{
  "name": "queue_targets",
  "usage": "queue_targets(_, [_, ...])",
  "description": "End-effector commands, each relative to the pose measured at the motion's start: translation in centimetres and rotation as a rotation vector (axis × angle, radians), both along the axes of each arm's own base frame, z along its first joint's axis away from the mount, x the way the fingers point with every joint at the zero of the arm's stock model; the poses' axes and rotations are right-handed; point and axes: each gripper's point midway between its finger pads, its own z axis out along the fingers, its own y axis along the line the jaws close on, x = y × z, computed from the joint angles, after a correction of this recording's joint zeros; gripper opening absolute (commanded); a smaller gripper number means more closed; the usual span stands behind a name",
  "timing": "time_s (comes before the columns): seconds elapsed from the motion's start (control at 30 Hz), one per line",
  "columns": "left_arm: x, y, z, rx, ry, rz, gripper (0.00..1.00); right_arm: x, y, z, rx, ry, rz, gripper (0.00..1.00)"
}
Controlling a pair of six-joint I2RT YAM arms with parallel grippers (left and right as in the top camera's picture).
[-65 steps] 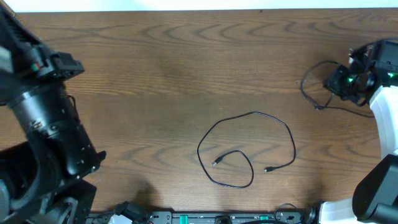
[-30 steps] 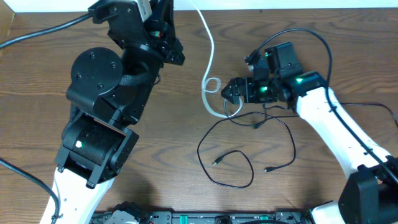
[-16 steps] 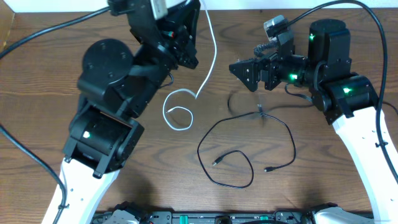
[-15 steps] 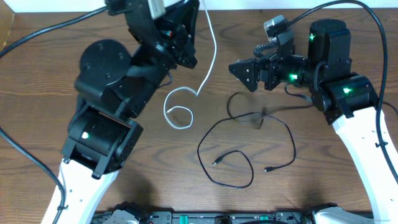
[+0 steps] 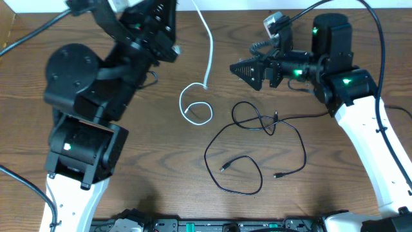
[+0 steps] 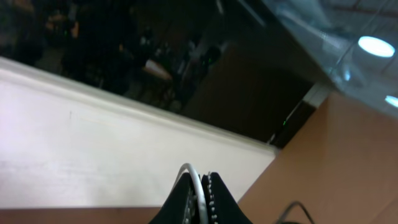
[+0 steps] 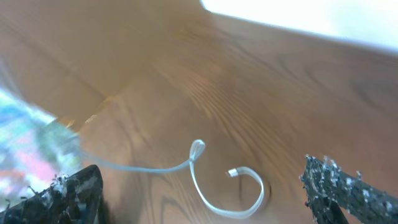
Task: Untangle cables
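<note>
On wooden table [image 5: 161, 161], black cables; above it, white cable [image 5: 212, 51]

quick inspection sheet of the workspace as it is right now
surface: wood table, bare apart from the cords
job's things: white cable hangs from the left gripper, its end curled in a loop above the table; two black cables, large loop and smaller snarl, crossing near the loop's top
clutter: nothing seen
grippers: left gripper shut on the white cable; right gripper open, empty, above the table
cables: thick arm cables off the work area
surroundings: white strip past the far edge
</note>
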Motion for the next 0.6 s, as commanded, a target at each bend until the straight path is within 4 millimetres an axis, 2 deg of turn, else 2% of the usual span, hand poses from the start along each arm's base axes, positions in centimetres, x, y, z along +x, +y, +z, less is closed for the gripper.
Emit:
queue_targets(0.0, [-1.3,0.0,1.6,-0.103,0.000,-0.102,0.08,-2.7,0.7,2.6,0.090,-0.124,0.208,0.99])
queue_targets(0.13, [-1.9,0.2,2.9,-0.182,-0.009,-0.170,0.07,-3.5,1.8,3.4,0.134,-0.166,0.291,0.99])
queue_targets(0.3, [-3.0,-0.3,4.3,-0.250,-0.022,-0.259,0.07,-3.3,4.6,2.2,0.152,-0.155,0.353,0.99])
queue_targets(0.5, [-3.0,-0.3,4.5,-0.295,0.002,-0.273,0.07,-3.6,7.9,1.4,0.179,-0.185,0.426,0.98])
queue_targets(0.57, [-3.0,-0.3,4.5,-0.295,0.001,-0.273,0.07,-3.9,8.9,1.1,0.184,-0.195,0.451,0.94])
